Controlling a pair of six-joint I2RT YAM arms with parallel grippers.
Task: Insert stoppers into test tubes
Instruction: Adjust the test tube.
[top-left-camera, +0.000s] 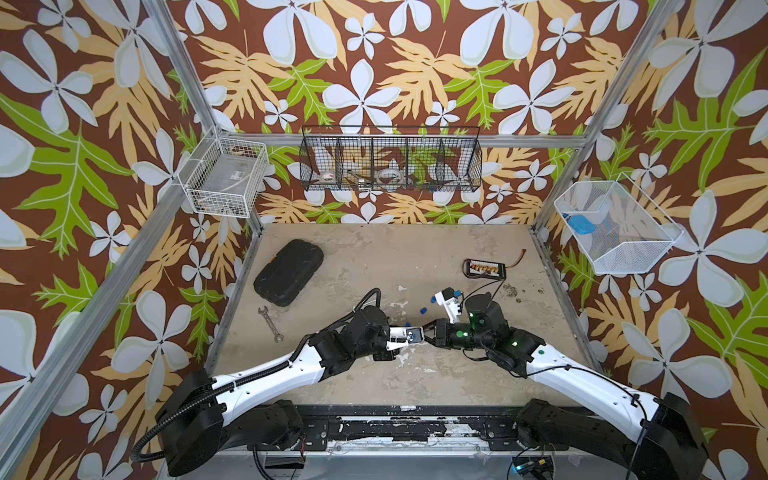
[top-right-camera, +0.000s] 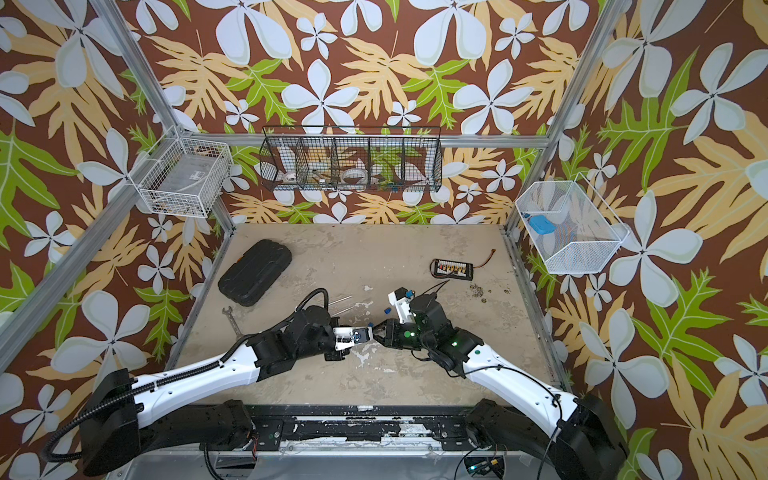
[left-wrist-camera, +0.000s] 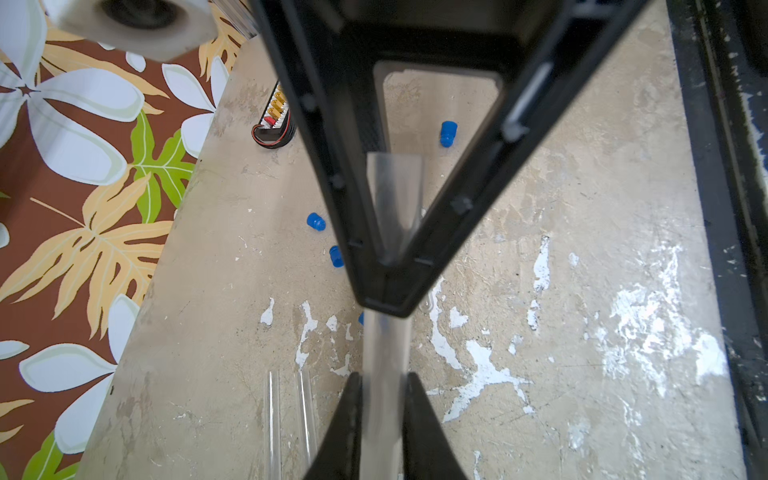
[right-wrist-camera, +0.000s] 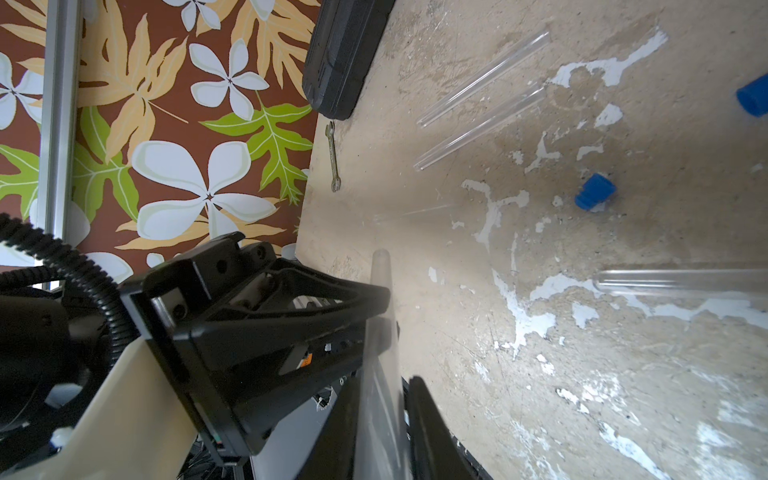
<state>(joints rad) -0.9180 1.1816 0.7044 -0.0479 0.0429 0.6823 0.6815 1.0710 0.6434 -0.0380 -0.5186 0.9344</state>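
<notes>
Left arm (top-left-camera: 266, 378), right arm (top-left-camera: 582, 365): both reach inward, tips meeting. Left gripper (left-wrist-camera: 384, 380) clamps a test tube (left-wrist-camera: 384, 345); right gripper (right-wrist-camera: 384, 384) narrowly straddles it.

Small bright blue cylindrical plastic stoppers (left-wrist-camera: 316, 221): four, one mostly hidden
Thin clear transparent test tubes (right-wrist-camera: 482, 79): four
Grey metal wrench (top-left-camera: 270, 324): one
Black plastic case (top-left-camera: 289, 272): one

White arms (top-left-camera: 266, 378); black joints (top-left-camera: 365, 328); ribbed black cable (top-left-camera: 368, 294); green lights (top-left-camera: 460, 333).
</notes>
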